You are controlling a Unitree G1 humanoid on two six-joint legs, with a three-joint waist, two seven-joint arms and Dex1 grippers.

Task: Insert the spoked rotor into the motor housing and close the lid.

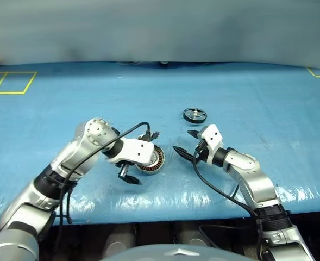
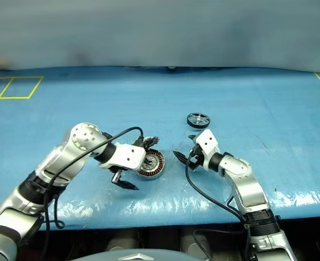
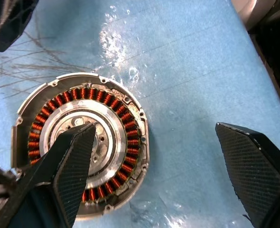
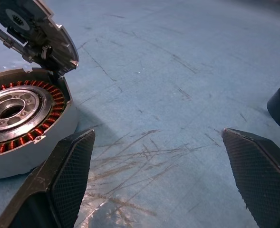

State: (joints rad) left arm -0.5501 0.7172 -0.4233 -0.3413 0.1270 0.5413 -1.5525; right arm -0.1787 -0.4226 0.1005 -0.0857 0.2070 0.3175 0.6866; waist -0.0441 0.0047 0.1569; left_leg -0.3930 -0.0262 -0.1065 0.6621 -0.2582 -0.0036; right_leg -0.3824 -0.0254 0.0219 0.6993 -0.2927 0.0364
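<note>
The motor housing (image 2: 151, 163) lies open at the centre of the blue counter (image 2: 268, 103), its copper windings bare around the silver hub, with the lid (image 4: 33, 31) tilted up from its far edge (seen close in the right wrist view). The spoked rotor (image 2: 198, 120) rests well apart, up and to the right of the housing. The left gripper (image 2: 125, 180) hangs at the housing's lower left with jaws apart and empty, while the right gripper (image 2: 185, 147) sits just right of the housing, jaws wide and empty
</note>
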